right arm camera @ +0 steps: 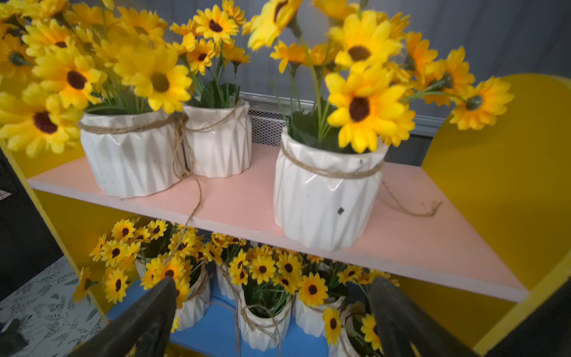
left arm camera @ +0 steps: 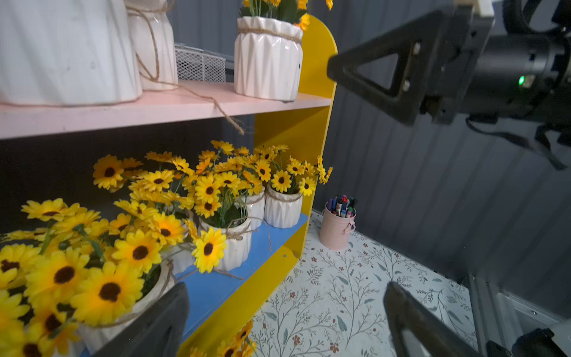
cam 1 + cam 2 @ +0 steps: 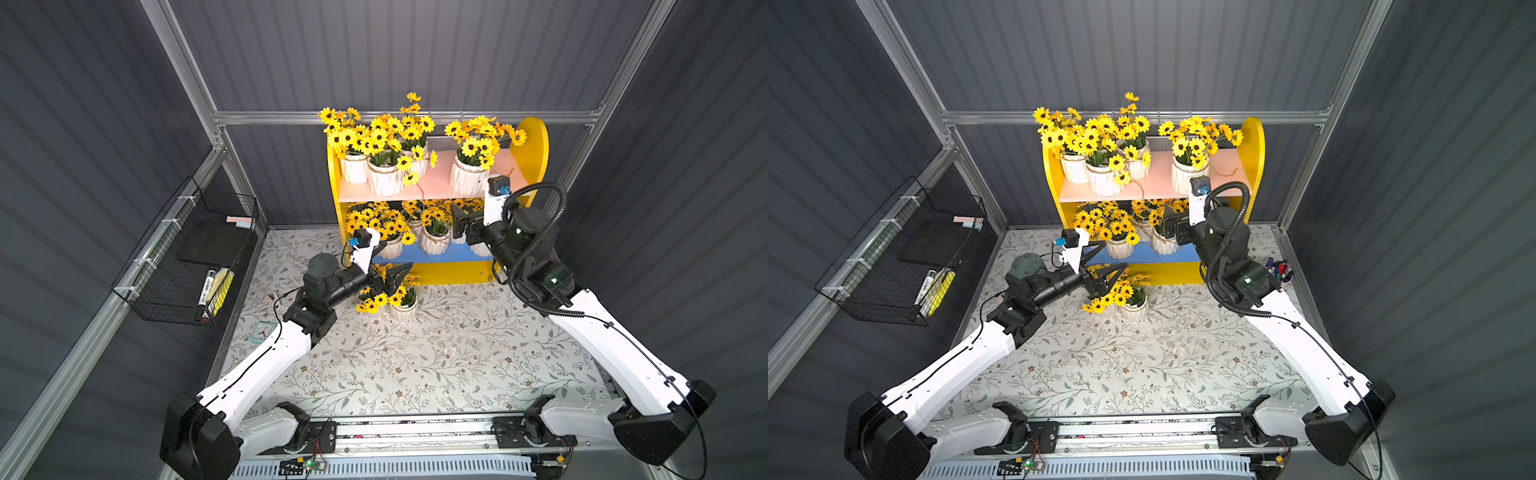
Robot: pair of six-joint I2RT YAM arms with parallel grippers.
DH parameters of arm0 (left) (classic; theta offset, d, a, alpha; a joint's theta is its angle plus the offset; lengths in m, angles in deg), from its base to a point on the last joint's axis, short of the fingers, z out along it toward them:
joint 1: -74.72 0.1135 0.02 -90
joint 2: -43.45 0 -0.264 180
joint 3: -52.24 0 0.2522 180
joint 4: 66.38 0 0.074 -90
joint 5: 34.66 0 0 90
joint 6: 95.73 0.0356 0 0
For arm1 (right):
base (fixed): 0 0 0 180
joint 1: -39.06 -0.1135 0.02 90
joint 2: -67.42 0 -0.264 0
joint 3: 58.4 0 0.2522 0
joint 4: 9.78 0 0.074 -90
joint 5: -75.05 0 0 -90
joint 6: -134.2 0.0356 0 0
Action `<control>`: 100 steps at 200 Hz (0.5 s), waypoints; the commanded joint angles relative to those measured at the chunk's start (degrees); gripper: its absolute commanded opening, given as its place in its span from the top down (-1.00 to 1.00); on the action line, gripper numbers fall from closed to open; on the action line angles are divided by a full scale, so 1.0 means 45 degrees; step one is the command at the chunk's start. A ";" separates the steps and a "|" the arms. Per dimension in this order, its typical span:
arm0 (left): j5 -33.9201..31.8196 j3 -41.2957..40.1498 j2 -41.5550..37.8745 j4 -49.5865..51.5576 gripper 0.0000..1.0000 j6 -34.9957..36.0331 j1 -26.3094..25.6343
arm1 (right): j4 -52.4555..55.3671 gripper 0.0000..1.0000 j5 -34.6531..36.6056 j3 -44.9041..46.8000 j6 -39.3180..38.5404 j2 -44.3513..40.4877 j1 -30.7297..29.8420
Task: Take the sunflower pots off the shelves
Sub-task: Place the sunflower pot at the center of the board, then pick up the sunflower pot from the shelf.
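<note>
Yellow blooms crowd the shelves (image 3: 536, 143), which stand at the upper centre of both top views against the grey back wall (image 3: 415, 54). Four sunflower pots (image 3: 384, 179) sit on the pink upper board (image 3: 436, 180), three bunched at its left end and one alone towards the right. More of them pack the blue lower board (image 3: 415, 254). Another pot (image 3: 404, 311) stands off the boards on the floral table cover (image 3: 457, 353), just below the shelves in the frame. A second bunch is beside it, its pot mostly hidden.

My left gripper (image 2: 285, 290) lies just above that pot in the top views, near the left end of the lower board. Its fingers (image 2: 154, 321) are spread wide with nothing between them. My right gripper (image 1: 272, 282) faces the right half of the shelves, fingers (image 1: 398, 315) likewise wide apart and empty. The lone upper pot (image 1: 327, 191) fills the centre of my right wrist view. A pink cup of pens (image 2: 336, 228) stands on the cover beside the right side panel
</note>
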 commanded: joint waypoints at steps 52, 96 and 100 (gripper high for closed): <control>-0.0189 -0.0453 -0.0380 0.0012 -0.99 0.0524 -0.0017 | 0.0104 -0.98 -0.1110 -0.2554 -0.0318 0.1814 0.1352; -0.0241 -0.0489 -0.0405 0.0036 -0.99 0.0603 -0.0017 | 0.0814 -0.98 -0.2689 -0.3962 0.0040 0.3017 0.2197; -0.0247 -0.0494 -0.0395 0.0041 -0.99 0.0615 -0.0017 | 0.0841 -0.98 -0.2768 -0.4032 0.0057 0.3083 0.2236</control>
